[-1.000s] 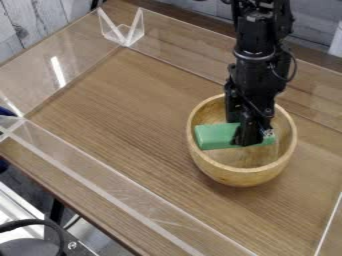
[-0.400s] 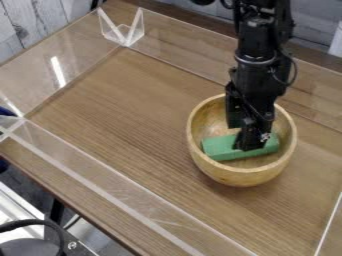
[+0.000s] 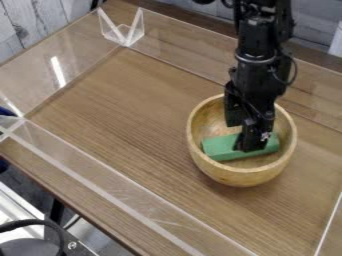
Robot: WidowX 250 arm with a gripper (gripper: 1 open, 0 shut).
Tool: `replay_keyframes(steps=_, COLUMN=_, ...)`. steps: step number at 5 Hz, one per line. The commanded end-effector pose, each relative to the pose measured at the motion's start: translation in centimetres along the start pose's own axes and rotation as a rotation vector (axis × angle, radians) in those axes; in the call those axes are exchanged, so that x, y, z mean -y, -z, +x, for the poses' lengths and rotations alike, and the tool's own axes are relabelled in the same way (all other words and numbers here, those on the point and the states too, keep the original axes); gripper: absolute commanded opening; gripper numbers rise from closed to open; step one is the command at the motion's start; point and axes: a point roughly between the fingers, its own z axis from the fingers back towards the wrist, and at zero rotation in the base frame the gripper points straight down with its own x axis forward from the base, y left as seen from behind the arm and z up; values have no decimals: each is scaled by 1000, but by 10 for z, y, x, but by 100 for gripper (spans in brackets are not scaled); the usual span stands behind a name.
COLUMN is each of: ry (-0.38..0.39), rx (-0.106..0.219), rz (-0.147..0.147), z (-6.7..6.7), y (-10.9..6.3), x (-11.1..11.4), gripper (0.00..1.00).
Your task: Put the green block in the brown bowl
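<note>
Wooden table with clear walls, brown bowl on it, green block lying inside the bowl. Claw hangs over the block, jaws apart. Looks like the release step; next it just needs lifting straight out.

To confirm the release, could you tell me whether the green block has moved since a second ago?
Yes. The green block has dropped lower in the brown bowl and now lies flat inside it.

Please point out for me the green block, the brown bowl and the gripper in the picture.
green block (image 3: pixel 225 149): camera view, on its top face left of the fingers.
brown bowl (image 3: pixel 218 171): camera view, on the near outer wall.
gripper (image 3: pixel 254 132): camera view, between the fingertips, inside the bowl.
</note>
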Motion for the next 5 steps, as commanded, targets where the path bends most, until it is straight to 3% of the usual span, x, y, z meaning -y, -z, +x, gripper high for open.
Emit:
replay_keyframes(steps=1, ry=10, rx=67, rz=50, z=10, y=-26, x=-4, gripper=100)
replay_keyframes(steps=5, ry=4, rx=83, rz=75, z=11, y=-43, x=-5, gripper=100)
